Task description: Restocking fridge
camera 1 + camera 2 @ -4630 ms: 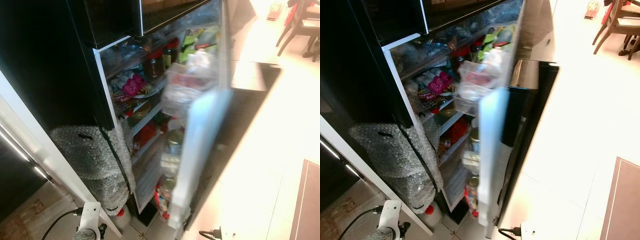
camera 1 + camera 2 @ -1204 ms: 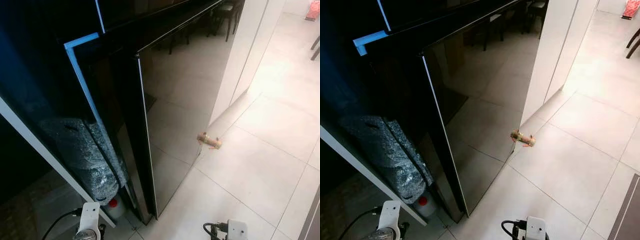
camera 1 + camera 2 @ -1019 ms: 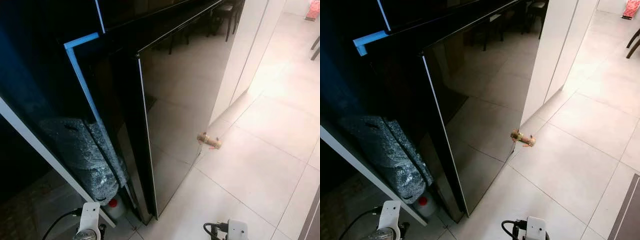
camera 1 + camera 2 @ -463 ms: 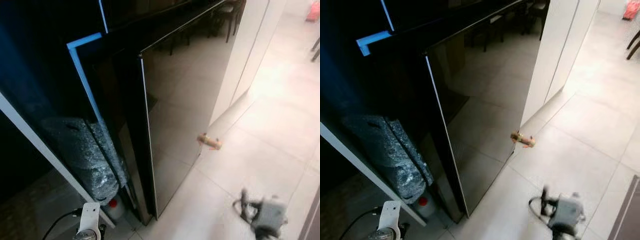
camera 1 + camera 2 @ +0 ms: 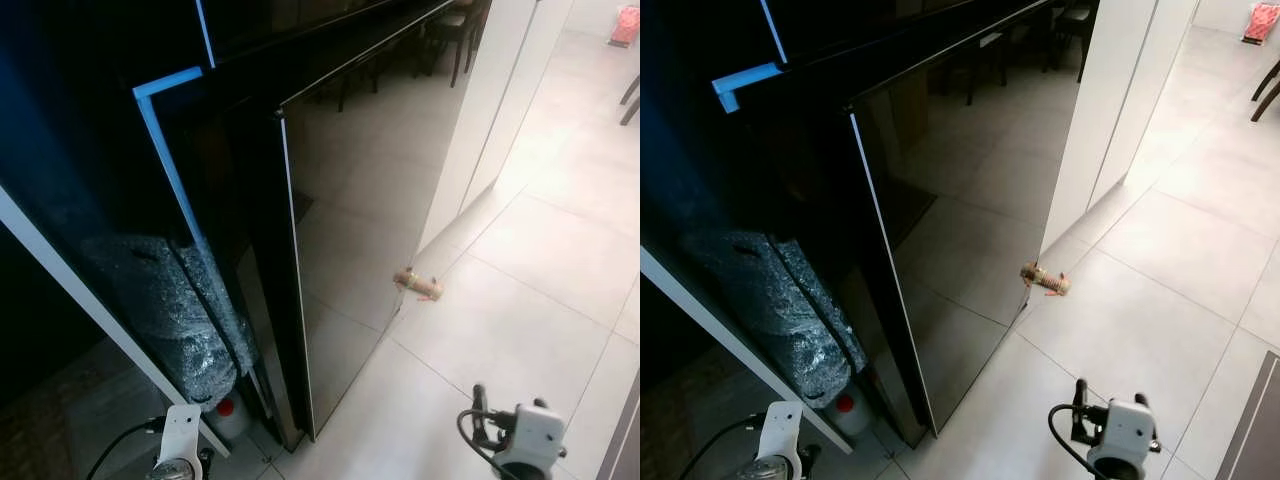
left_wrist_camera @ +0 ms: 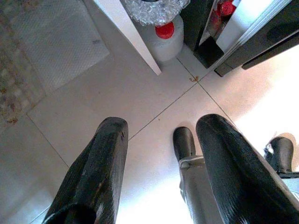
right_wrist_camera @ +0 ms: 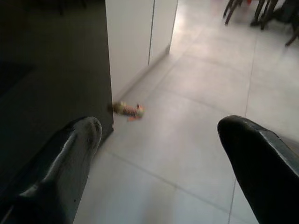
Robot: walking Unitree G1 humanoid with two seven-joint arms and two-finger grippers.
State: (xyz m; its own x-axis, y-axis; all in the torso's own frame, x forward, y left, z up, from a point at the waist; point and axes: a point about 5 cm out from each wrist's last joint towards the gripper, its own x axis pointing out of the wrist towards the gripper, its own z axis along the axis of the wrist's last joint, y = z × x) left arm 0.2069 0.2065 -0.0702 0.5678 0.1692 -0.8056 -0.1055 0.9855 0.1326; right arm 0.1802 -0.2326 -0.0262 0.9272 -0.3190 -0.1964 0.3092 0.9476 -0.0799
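- Standing ajar, the black fridge door fills the frame's centre; 4.6 s ago it hung open on stocked shelves.
- Right end effector, fingers spread wide and empty, has risen into the lower right since 4.6 s ago.
- Left end effector hangs open over the floor.
- A small toy lies beside the door's lower corner, unmoved.

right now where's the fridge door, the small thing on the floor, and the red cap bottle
fridge door (image 5: 370,190), left eye view, glossy black front
small thing on the floor (image 5: 1044,279), right eye view, its middle
red-capped bottle (image 6: 164,31), left wrist view, red cap
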